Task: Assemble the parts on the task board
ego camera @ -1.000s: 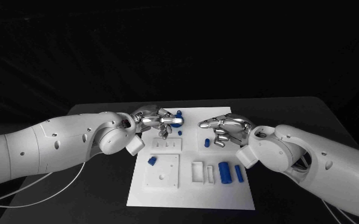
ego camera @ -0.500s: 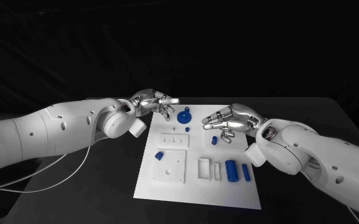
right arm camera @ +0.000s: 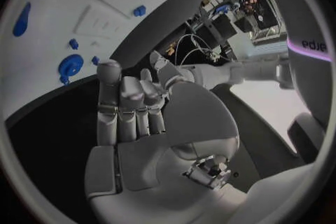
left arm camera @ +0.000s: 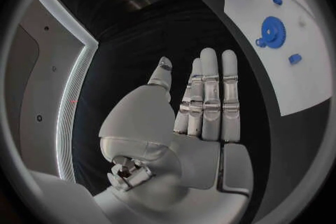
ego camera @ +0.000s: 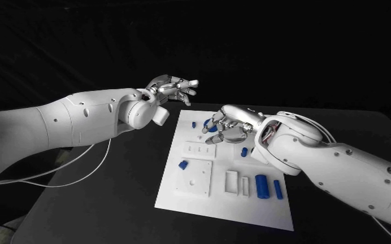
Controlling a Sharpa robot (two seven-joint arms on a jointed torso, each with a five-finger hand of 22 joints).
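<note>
Head view, left to right. The left hand [ego camera: 172,88] is raised above the black table [ego camera: 106,199], beyond the far left corner of the task board [ego camera: 224,210]; its fingers [left arm camera: 210,87] are straight and held together, and it grasps nothing. A white cable [ego camera: 81,173] hangs below the left arm. The white task board lies in the middle of the table. On its left half sit a small blue part [ego camera: 183,165] on a corner of a square white block [ego camera: 194,180] and a smaller white plate [ego camera: 200,151] farther back. Near the far edge lie a blue gear [left arm camera: 271,29] and small blue pegs [ego camera: 194,124]. The right hand [ego camera: 225,125] hovers over this far area, fingers loosely curled with nothing in them, covering part of the gear in the head view. Toward the right lie a blue peg [ego camera: 243,152], two white slotted frames [ego camera: 237,183], and two blue cylinders [ego camera: 262,186] side by side.
</note>
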